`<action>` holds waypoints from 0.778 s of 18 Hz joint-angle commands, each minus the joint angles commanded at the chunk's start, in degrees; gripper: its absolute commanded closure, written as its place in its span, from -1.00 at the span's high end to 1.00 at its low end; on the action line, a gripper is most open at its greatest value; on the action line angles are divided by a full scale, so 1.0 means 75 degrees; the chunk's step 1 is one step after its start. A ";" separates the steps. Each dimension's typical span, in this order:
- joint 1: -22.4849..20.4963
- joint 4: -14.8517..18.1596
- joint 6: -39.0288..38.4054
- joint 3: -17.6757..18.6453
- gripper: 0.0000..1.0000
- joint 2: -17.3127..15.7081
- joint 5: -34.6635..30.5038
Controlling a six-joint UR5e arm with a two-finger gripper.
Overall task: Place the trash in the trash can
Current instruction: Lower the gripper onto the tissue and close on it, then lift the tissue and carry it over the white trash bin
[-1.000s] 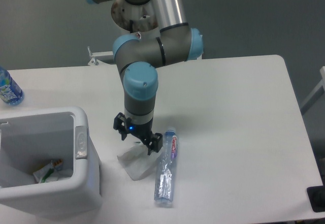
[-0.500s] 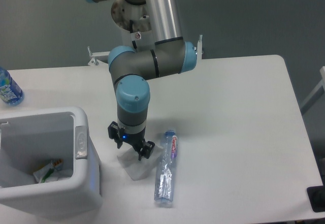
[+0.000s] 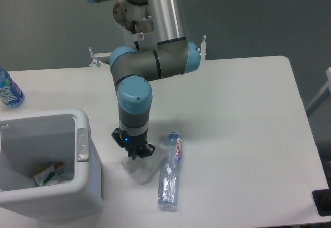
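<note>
UR5e arm [image 3: 150, 65] bends down from upper centre, wrist pointing straight at the white table [image 3: 243, 130]. Gripper [image 3: 134, 154] sits low, right on top of the crumpled white paper napkin [image 3: 140, 169]; fingers look drawn close together, tips at or in the napkin's upper edge. Can't tell if they actually pinch paper — the tips & the napkin blur together here. Blue light glows on gripper body.

Napkin lies flat on table, just right of the trash can [image 3: 46, 161], not touching it as far as visible. Crushed clear plastic bottle [image 3: 169, 171] w/ small red-and-purple label lies on its side just right of napkin, cap end toward the back of the table, base toward the front edge. Bottle seems apart from gripper.

Trash can: boxy white bin at front-left, thick rim, grey tab on right wall facing the arm. Inside, some bits of trash [image 3: 49, 175] at bottom, green & white.

Blue-labelled water bottle [image 3: 9, 89] stands at far left edge, well apart from the rest.
</note>
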State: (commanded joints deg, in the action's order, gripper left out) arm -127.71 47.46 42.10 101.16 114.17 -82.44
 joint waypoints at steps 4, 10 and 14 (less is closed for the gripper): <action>-0.0012 0.0059 0.0012 -0.0023 -1.00 -0.0223 0.0035; -0.0292 0.0035 -0.0491 -0.0221 -1.00 -0.1101 0.0374; -0.0760 0.0000 -0.1204 -0.1076 -1.00 -0.1429 0.1182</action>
State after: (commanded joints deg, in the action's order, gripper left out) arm -133.41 47.46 33.07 93.09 103.45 -73.58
